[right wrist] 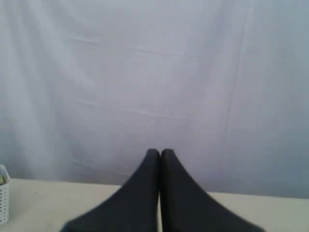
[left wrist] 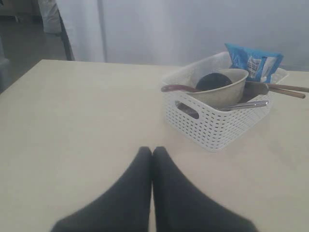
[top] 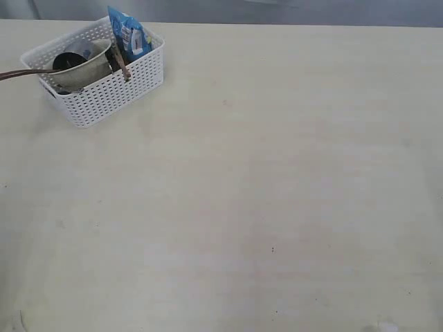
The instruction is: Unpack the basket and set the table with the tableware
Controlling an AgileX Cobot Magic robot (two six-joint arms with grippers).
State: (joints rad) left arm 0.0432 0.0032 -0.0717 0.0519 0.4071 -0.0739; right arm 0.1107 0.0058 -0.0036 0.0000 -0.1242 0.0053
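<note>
The white lattice basket [top: 114,86] [left wrist: 212,123] stands at the far left of the cream table [top: 263,180]. Tilted inside it is the beige-silver bowl [top: 86,68] [left wrist: 223,90] with the dark grey cup [top: 68,61] [left wrist: 212,80] in it. A brown-handled utensil [top: 21,73] [left wrist: 177,88] pokes out over the rim. Brown chopsticks [top: 121,62] [left wrist: 285,89] lean beside a blue snack bag [top: 129,31] [left wrist: 253,61]. My left gripper [left wrist: 152,151] is shut and empty, a short way from the basket. My right gripper [right wrist: 160,152] is shut, holding nothing, facing a white curtain. Neither gripper shows in the exterior view.
A silver metal handle [left wrist: 244,105] lies across the basket's rim. The white curtain [right wrist: 154,82] hangs behind the table's far edge. A corner of the basket [right wrist: 3,200] shows in the right wrist view. A chair or stand [left wrist: 48,19] is beyond the table.
</note>
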